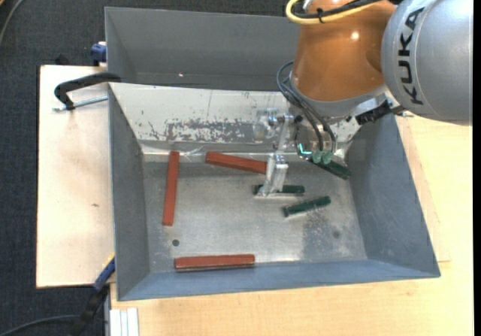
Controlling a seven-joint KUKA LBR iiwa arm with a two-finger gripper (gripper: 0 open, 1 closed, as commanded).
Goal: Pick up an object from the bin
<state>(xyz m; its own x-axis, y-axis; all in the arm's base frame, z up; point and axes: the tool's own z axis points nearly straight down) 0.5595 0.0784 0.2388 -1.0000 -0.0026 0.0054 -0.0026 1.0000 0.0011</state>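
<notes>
My gripper (272,180) hangs low over the middle of the bin floor, its silver tip close to the metal. A short dark green stick (293,189) lies right beside the tip, on its right. A second dark green stick (307,207) lies a little further to the lower right. A red-brown flat stick (235,163) lies slanted just left of the gripper, its right end reaching up to it. Nothing shows held in the gripper.
Another red-brown stick (171,188) lies lengthwise at the left of the floor, and a third (214,261) along the front wall. A dark green piece (336,169) sits by the right wall under the wrist. The orange wrist cover and cables hang over the back right corner.
</notes>
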